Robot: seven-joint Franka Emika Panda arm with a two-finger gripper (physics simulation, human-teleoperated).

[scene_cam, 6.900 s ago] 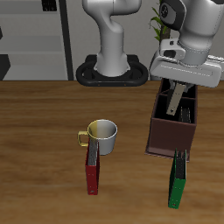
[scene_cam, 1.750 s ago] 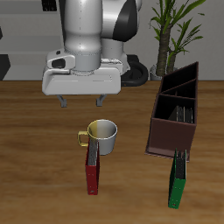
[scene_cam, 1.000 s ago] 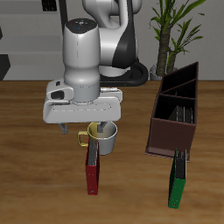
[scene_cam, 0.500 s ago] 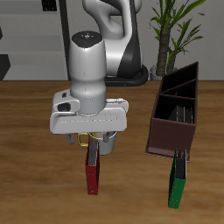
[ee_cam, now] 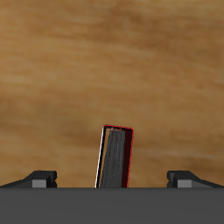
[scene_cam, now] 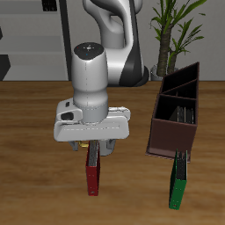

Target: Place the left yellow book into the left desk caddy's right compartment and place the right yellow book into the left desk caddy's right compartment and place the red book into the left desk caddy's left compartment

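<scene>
Wrist view puts the thin dark-red hardcover book [ee_cam: 115, 157] standing between your spread, empty fingers [ee_cam: 41, 176] — not yet grasped. Two thin grey books [scene_cam: 179, 114] seem already inside the dark-brown wooden caddy [scene_cam: 167, 136] — the red one and a green one remain.

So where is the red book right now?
The red book stands on its edge on the table near the front edge, right under the robot's open hand. The wrist view shows it between the two fingers, not yet gripped.
</scene>
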